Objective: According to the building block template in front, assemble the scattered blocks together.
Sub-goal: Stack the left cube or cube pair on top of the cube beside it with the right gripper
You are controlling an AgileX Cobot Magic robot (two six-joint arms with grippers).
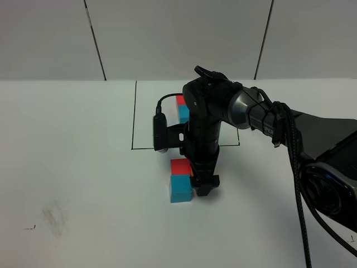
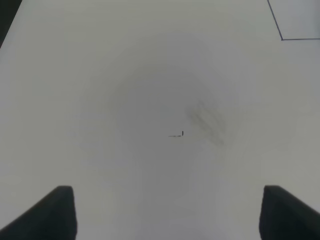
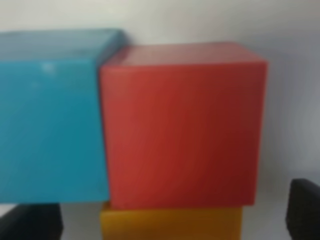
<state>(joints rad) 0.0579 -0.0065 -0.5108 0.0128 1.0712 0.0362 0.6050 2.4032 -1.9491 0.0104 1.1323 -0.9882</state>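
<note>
Right hand (image 1: 204,188) points straight down at the loose blocks (image 1: 181,178), about mid-surface and nearer the front edge than the template. In the right wrist view we see its two dark fingers (image 3: 31,221) standing wide. The orange block (image 3: 171,224) sits between them with a gap on each side, so nothing is gripped.

Loose blocks sit as a tight L:
- The red block (image 1: 180,166) and blue block (image 1: 180,188) touch side by side, red on the far-edge side.
- Orange touches another face of the red block.
- From the high camera we mostly lose orange behind the hand.

The template (image 1: 181,107) sits further back, toward the far edge, inside the black rectangle (image 1: 134,117) drawn on the surface (image 1: 83,145). We see only its red cube and, in front of it, the blue one; the right arm covers the rest.

Left hand (image 2: 167,212) shows only in its own wrist view. Its fingers (image 2: 60,212) are spread wide with nothing between them, over bare surface. Below it we see a grey smudge (image 2: 207,120) and a small pen mark (image 2: 177,134). A corner of the rectangle is at the edge of that view.
</note>
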